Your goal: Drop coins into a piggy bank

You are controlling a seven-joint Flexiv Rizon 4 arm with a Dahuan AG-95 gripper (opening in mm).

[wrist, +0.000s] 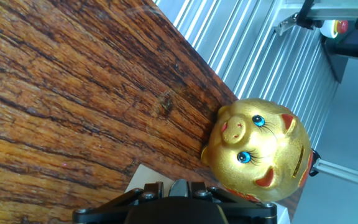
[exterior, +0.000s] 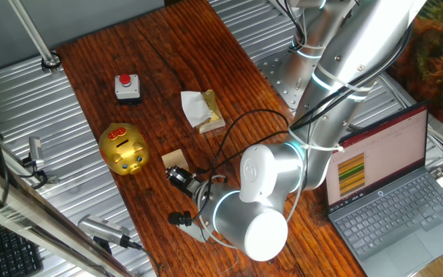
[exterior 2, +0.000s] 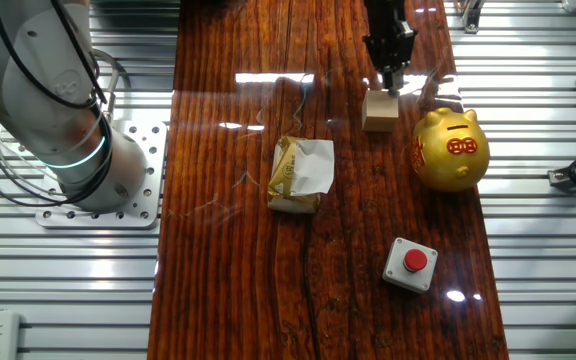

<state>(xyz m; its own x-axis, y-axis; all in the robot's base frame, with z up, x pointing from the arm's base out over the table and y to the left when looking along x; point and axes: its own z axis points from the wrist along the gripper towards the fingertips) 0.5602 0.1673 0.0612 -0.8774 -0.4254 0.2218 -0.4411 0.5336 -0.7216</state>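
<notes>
The shiny gold piggy bank (exterior: 124, 148) stands near the table's edge, a red patch with gold marks on its back (exterior 2: 450, 150). In the hand view its face (wrist: 260, 149) points toward the camera. My gripper (exterior 2: 389, 82) hangs just over a pale wooden cube (exterior 2: 379, 110), a short way from the pig. Seen from the hand, the gripper (wrist: 180, 184) is shut on a dull grey coin (wrist: 180, 189) held on edge between the fingers. The cube's corner (wrist: 143, 177) shows just beyond the fingers. The gripper shows beside the arm in one fixed view.
A red button on a grey box (exterior 2: 410, 264) sits further along the table. A yellow packet with white tissue (exterior 2: 301, 173) lies mid-table. An open laptop (exterior: 391, 192) stands off the table beside the arm. Ribbed metal surfaces (exterior 2: 538, 250) flank the wooden table (exterior 2: 228, 250).
</notes>
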